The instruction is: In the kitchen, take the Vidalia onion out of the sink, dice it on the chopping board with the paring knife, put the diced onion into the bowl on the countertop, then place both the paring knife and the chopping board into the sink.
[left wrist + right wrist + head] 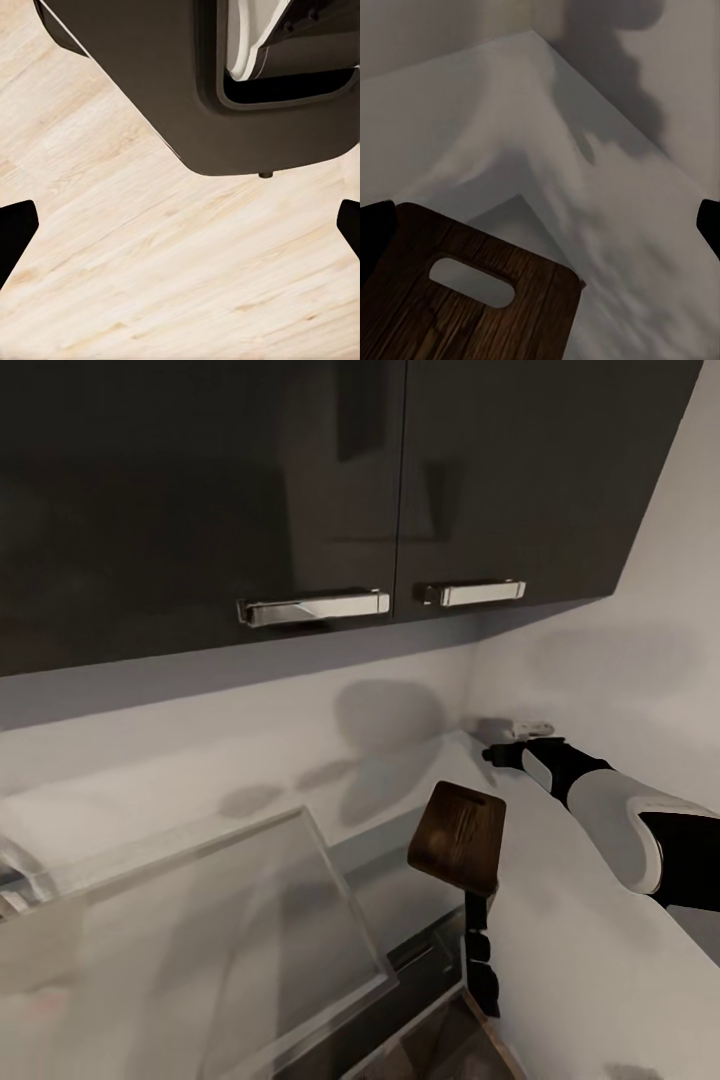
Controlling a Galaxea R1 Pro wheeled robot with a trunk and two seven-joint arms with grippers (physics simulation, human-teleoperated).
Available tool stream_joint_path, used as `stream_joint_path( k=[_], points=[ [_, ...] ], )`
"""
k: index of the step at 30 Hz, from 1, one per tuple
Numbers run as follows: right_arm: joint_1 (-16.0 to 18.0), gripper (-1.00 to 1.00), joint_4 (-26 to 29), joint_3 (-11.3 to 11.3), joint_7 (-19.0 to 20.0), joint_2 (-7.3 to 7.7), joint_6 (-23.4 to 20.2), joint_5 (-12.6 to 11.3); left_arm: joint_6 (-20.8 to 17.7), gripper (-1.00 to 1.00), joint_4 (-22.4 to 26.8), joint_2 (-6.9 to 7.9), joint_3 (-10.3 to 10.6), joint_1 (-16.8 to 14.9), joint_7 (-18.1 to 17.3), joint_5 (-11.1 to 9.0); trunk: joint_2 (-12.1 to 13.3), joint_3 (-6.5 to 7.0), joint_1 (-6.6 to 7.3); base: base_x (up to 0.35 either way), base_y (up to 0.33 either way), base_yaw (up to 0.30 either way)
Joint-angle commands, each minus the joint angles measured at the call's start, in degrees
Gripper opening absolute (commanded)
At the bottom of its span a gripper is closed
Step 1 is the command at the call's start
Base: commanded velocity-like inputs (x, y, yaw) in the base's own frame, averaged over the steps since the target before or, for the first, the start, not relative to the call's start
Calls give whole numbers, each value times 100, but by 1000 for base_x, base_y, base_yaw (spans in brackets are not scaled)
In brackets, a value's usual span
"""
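R gripper (478,920) open, empty, near chopping board (458,834) at countertop (560,920), slot hole at board's end. L gripper (180,225) fingers wide, nothing btwn, over pale wood floor (150,285). Far: dark wall cabinets (300,480), chrome handles. No readable text.

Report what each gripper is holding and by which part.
Right gripper is open near the chopping board, holding nothing. Left gripper is open over bare floor, holding nothing.
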State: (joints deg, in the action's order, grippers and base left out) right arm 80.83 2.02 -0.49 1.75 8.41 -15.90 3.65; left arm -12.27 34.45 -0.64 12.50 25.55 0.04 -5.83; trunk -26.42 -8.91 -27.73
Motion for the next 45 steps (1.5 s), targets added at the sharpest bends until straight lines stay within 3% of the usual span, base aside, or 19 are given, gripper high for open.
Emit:
stream_joint_path(
  k=[1, 45],
  points=[
    [3, 100, 10, -8, 17, 1, -30, 39, -39, 100, 19, 3, 7, 3, 2, -59, -11, -20, -3, 0, 0, 0],
    [3, 100, 9, -13, 18, 12, -9, 39, -31, 100, -88, 3, 7, 3, 7, -58, -11, -435, -3, 0, 0, 0]
  ],
)
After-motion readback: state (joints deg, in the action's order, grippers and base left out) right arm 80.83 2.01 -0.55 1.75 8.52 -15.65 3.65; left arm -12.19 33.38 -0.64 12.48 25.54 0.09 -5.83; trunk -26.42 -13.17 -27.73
